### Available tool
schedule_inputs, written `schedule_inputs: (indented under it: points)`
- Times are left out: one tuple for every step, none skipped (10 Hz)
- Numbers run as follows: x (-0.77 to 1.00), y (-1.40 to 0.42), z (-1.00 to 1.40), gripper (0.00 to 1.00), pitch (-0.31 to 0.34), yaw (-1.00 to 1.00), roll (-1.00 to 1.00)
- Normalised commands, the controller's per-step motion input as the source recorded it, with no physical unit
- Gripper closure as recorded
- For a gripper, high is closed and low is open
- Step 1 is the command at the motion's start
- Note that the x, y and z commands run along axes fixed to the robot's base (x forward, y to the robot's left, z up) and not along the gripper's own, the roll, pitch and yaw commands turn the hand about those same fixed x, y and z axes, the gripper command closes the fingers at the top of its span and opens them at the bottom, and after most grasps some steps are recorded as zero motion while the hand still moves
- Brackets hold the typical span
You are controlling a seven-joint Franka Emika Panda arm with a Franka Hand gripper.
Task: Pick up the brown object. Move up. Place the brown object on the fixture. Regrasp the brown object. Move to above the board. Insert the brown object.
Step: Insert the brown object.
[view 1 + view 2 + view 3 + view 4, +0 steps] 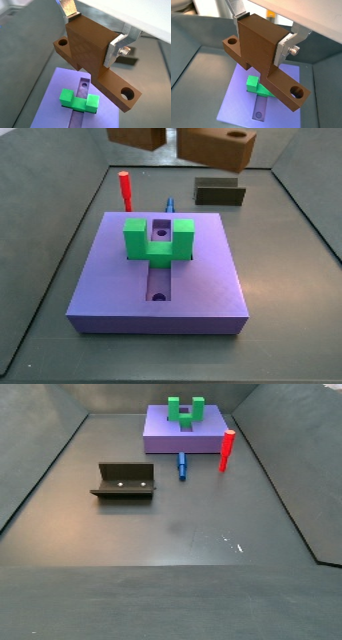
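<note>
My fingers (119,44) are closed on the blocky head of the brown object (93,50), one silver plate against each side, so my gripper (262,31) holds it in the air above the board (241,102). Both wrist views show the flat bar running crosswise below the head, a round hole near each end, two holes in all.

There is one board, lavender, with one green U-shaped block (158,239) sitting astride its slot (159,278); I count two holes in the slot in a side view. One red peg (227,450) stands upright just beside the board, one blue pin (182,466) lies near it, and one fixture (124,481) sits on the floor close to the blue pin.

In a side view only the lower parts of the brown object (221,145) show, cut off by the frame edge, and my fingers are out of sight there.
</note>
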Motion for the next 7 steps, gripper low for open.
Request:
schedule_inputs:
  points:
    - [-0.01,-0.07,-0.2,1.0,-0.156,-0.96,-0.15]
    - [-0.01,-0.07,-0.2,1.0,-0.156,-0.96,-0.15]
    - [0.0,-0.07,-0.2,1.0,-0.15,-0.95,-0.15]
    - [0.0,-0.06,-0.19,1.0,-0.137,-0.96,-0.15]
    - [0.0,-0.06,-0.18,1.0,-0.123,-0.96,-0.14]
    - [0.0,-0.06,-0.19,1.0,-0.123,-0.96,-0.14]
    - [0.0,-0.06,-0.19,1.0,-0.119,-0.97,-0.14]
